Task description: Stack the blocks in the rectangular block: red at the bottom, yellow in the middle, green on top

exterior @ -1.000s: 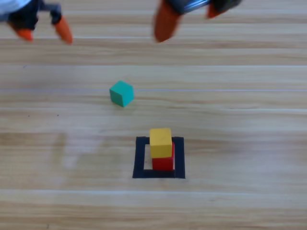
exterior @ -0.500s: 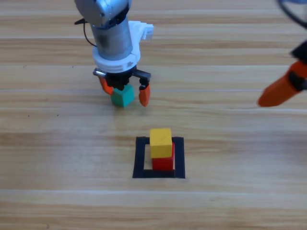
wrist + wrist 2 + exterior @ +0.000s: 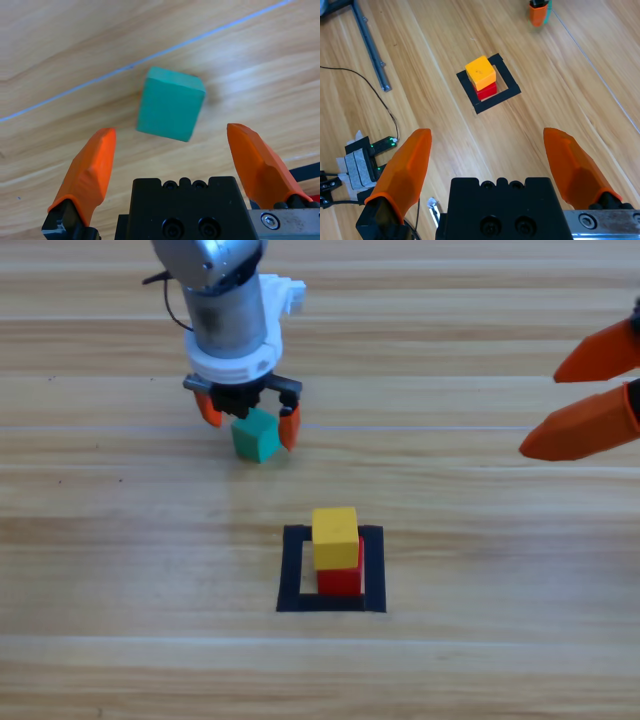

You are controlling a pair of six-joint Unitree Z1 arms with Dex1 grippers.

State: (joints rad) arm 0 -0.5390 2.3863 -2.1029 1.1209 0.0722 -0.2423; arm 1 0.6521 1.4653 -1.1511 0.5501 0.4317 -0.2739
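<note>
The green cube [image 3: 256, 437] rests on the table's wood, left of and behind the stack. My left gripper [image 3: 250, 420] hangs over it, open, one jaw on each side and neither touching; the left wrist view shows the green cube [image 3: 171, 104] between the spread jaws of the left gripper [image 3: 171, 131]. The yellow cube [image 3: 335, 538] sits on the red cube [image 3: 341, 580] inside the black tape frame [image 3: 290, 570]. My right gripper [image 3: 540, 412] is open at the right edge, holding nothing. The right wrist view shows the yellow cube [image 3: 480, 71], the red cube [image 3: 486, 91] and the frame [image 3: 510, 90].
The right wrist view shows a grey metal bar [image 3: 370, 45], a thin black cable [image 3: 375, 100] and a small taped circuit board [image 3: 367, 157] lying to one side of the frame.
The left arm has come down from the top edge and now straddles the green cube. The right gripper has swung from the top out to the right edge. The cubes have not moved.
</note>
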